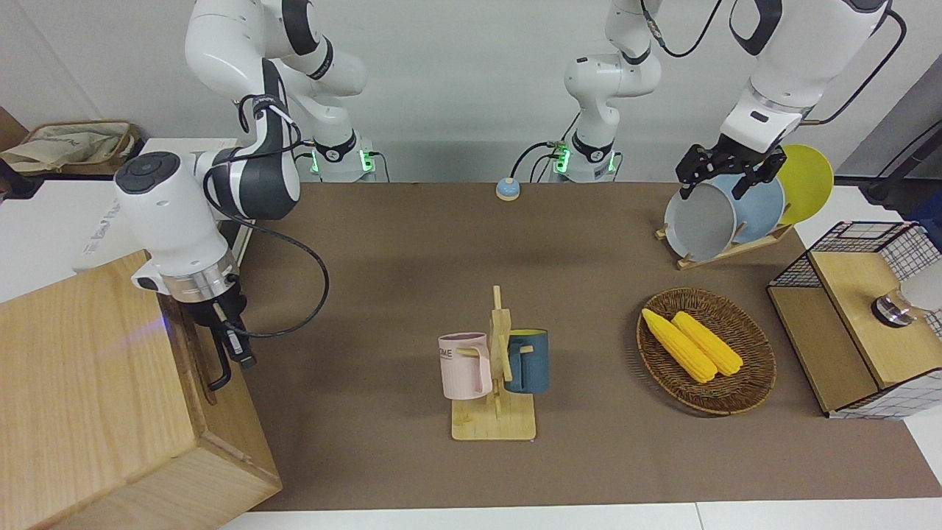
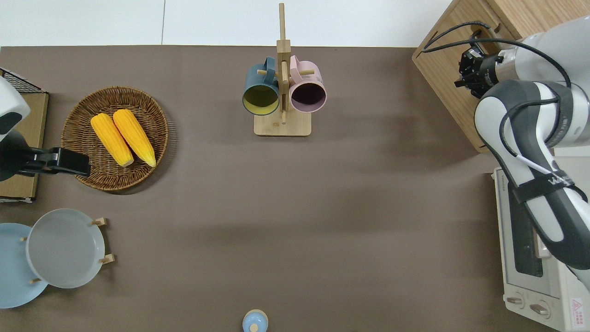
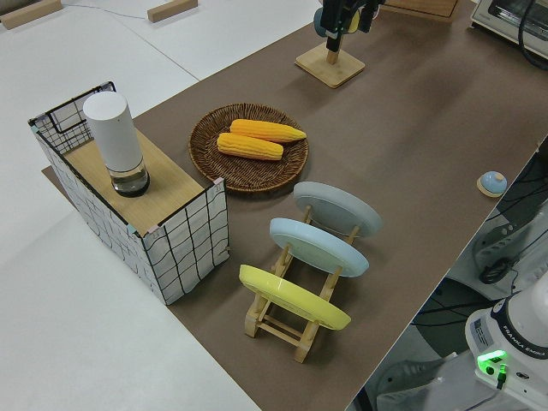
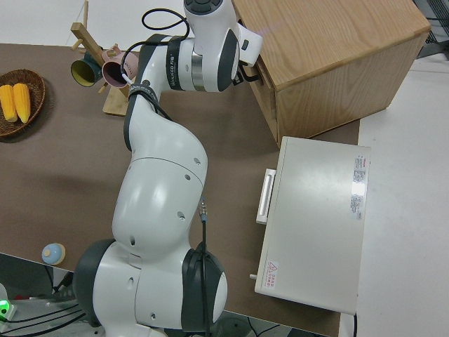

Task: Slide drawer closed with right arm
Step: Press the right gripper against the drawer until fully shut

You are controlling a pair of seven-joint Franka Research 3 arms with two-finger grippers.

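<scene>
The drawer [image 1: 193,352] sits at the top of the pale-wood cabinet [image 1: 88,397] at the right arm's end of the table. It sticks out only a little, and its black bar handle [image 1: 220,372] faces the table's middle. My right gripper [image 1: 234,340] hangs from the silver wrist ring right against the drawer's front panel, just beside the handle. From overhead the right gripper [image 2: 468,76] lies at the cabinet's front edge, and the drawer [image 2: 463,48] shows as a thin strip. The side view has the drawer [image 4: 261,78] partly hidden by the wrist. My left arm is parked.
A wooden mug rack [image 1: 494,383] with a pink and a blue mug stands mid-table. A wicker basket [image 1: 751,383] holds two corn cobs. A plate rack [image 1: 725,213], a black wire-mesh box [image 1: 861,324], a small blue bell [image 1: 508,190] and a toaster oven [image 2: 534,258] are around.
</scene>
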